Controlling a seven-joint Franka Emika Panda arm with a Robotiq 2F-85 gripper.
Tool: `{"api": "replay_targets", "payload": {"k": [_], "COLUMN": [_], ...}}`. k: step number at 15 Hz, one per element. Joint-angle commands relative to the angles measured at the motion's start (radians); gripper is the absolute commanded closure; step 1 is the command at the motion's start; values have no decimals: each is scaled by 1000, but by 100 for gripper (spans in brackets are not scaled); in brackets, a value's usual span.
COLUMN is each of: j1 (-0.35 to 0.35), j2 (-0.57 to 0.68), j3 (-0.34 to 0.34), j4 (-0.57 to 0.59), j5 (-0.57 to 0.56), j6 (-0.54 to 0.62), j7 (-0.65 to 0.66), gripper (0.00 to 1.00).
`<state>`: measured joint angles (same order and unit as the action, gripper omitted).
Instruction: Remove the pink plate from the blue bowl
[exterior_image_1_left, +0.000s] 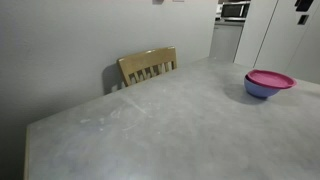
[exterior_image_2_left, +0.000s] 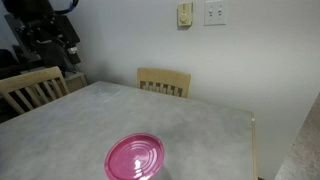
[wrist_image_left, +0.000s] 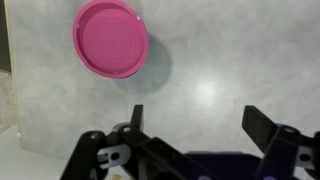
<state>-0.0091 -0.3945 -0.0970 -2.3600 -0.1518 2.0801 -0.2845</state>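
Hovering the hand (wrist_image_left: 196, 118) above the grey tabletop (wrist_image_left: 220, 60) with fingers (wrist_image_left: 137, 118) spread wide and gripping nothing, well apart from the pink plate (wrist_image_left: 110, 38) lying flat atop the blue bowl (exterior_image_1_left: 260, 90) and covering its mouth.

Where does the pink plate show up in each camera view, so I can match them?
In an exterior view: pink plate far right, on the blue bowl.
In an exterior view: pink plate bottom centre.
Wrist view: pink plate upper left.
Shared landmark: the grey table beneath it.
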Motion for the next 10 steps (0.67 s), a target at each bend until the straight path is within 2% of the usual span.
{"api": "replay_targets", "payload": {"k": [1,6,10], "j1": [-4,-5,-5], "j2": [0,4,50], "j3": [4,-6,-63], "j4": [2,-3,-29], "j5": [2,10,36], "j6": [-2,13,148], "j7": [-1,-16,-109], "gripper": [0,0,0]}}
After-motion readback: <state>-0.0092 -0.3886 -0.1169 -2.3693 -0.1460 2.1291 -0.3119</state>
